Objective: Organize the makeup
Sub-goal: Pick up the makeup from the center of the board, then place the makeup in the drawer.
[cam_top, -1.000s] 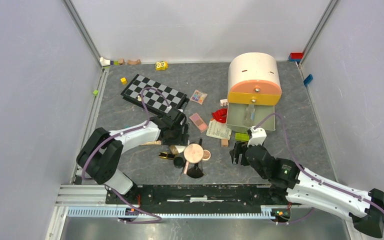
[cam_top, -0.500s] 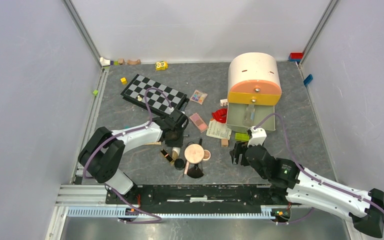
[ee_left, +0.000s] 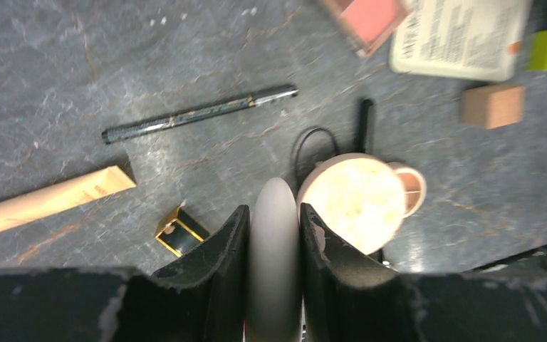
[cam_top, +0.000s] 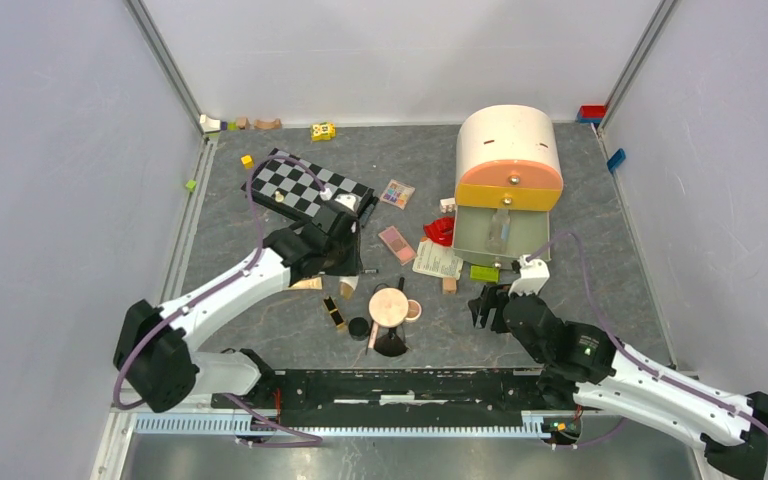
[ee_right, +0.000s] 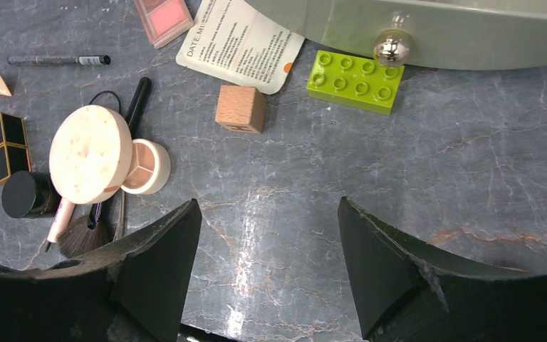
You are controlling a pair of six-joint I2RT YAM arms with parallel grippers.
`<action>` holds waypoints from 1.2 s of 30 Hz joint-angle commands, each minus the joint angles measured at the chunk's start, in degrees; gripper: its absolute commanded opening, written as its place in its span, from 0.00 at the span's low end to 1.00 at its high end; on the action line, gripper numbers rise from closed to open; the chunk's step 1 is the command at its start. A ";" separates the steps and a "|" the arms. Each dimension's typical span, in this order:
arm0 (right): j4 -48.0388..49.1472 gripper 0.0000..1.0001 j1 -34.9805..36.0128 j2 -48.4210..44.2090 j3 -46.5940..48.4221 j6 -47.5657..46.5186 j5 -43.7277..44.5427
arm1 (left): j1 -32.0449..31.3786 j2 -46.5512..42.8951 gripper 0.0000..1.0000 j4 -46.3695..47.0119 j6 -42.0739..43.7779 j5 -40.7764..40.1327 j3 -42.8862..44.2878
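Observation:
My left gripper is shut on the white oval and holds it above the table; from above, this gripper hangs left of the makeup pile. Beneath it lie the round peach compact, a black-gold tube, a dark pencil and a peach tube. My right gripper stands open over bare table, right of the compact, a black-handled brush and a black jar. A pink palette and a multicolour palette lie farther back.
The round cabinet stands at the back right, its green drawer pulled open. Before it lie a green block, a wooden block, a printed sachet and a red piece. A checkerboard lies at the back left.
My left gripper has closed on the white oval and risen from the pile, the arm swinging back and to the left. The right arm has shifted slightly, its jaws unchanged.

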 commanded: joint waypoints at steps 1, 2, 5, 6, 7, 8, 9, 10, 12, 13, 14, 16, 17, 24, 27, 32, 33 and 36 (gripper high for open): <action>-3.81 0.77 0.18 -2.88 1.86 3.13 4.51 | -0.18 -5.48 0.04 8.37 -2.50 2.91 1.24; -4.45 0.78 0.17 -3.57 2.03 3.49 5.07 | -0.19 -5.90 0.03 10.89 -2.83 4.14 1.08; -7.02 0.77 0.21 -6.03 3.13 4.88 6.54 | -0.25 -4.64 0.02 14.90 -4.06 6.60 2.77; -8.06 0.78 0.20 -7.05 3.43 5.50 7.02 | -0.34 -3.91 0.02 15.87 -4.28 6.80 3.70; -9.06 0.78 0.22 -7.84 3.69 6.07 7.59 | -0.56 -2.90 0.02 17.05 -4.48 7.78 4.34; -9.75 0.77 0.22 -8.85 3.96 6.47 8.03 | -0.89 -2.11 0.02 18.13 -4.75 8.28 4.97; -10.59 0.77 0.18 -9.65 4.14 6.87 8.52 | -1.43 -1.03 0.02 19.37 -4.98 8.53 5.59; -11.20 0.78 0.18 -10.45 4.35 7.26 8.92 | -2.01 0.09 0.02 20.35 -5.08 8.50 6.19; -12.84 0.78 0.18 -11.84 4.77 8.05 9.72 | -3.33 2.30 0.02 21.97 -5.23 8.06 7.70; -13.73 0.77 0.22 -12.32 4.97 8.62 10.16 | -4.03 3.33 0.02 22.47 -5.31 7.80 8.54; -14.56 0.77 0.20 -12.92 5.18 9.03 10.61 | -4.62 4.57 0.02 22.98 -5.38 7.67 9.36; -16.05 0.77 0.18 -13.79 5.44 9.75 11.19 | -5.54 6.60 0.02 24.19 -5.47 7.61 10.94; -16.69 0.77 0.18 -14.17 5.63 10.05 11.48 | -5.90 7.64 0.02 25.00 -5.49 7.66 11.63; -18.74 0.77 0.19 -15.87 6.09 10.69 12.88 | -9.41 15.95 0.02 30.35 -4.14 8.32 18.63; -19.49 0.77 0.17 -16.14 6.37 11.03 13.07 | -10.93 19.75 0.02 32.16 -3.26 8.49 21.97; -20.48 0.78 0.18 -16.92 6.46 11.49 13.15 | -11.85 26.62 0.02 35.79 -2.98 7.38 26.59; -20.43 0.78 0.20 -17.15 6.37 11.48 13.11 | -11.87 27.61 0.02 37.24 -3.29 7.31 26.97; -20.34 0.78 0.18 -17.43 6.37 11.53 13.07 | -12.04 30.88 0.02 41.73 -3.80 7.25 28.25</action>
